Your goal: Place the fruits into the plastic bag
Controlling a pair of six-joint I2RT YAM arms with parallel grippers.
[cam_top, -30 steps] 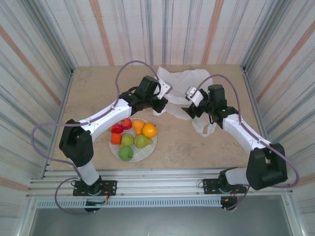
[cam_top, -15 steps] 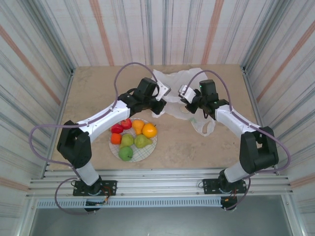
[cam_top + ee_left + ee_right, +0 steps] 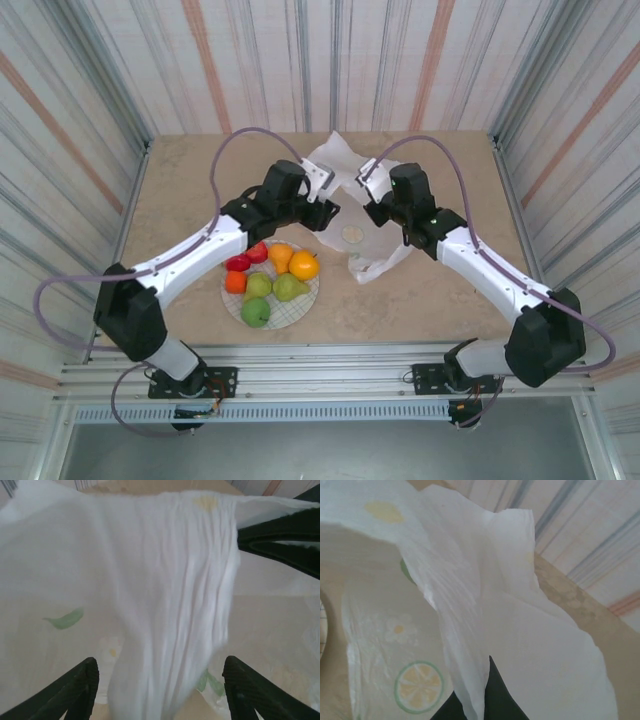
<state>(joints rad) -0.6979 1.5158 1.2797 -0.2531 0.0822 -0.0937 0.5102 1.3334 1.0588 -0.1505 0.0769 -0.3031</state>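
While right pincer clamps plastic bag edge, left pincer apart, fruits near.

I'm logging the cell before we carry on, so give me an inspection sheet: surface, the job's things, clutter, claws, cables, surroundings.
Surface: tan table, bare apart from the items below.
Job's things: fruits piled on a plaid plate near the left arm, none seen in the bag; plastic bag raised at centre between the two claws.
Clutter: nothing seen.
Claws: left claw open, bag fabric hanging between its fingers; right claw shut on the bag's edge.
Cables: purplish cables arc over each arm, clear of the fruits.
Surroundings: striped corrugated walls on three sides; metal rail along the near edge.
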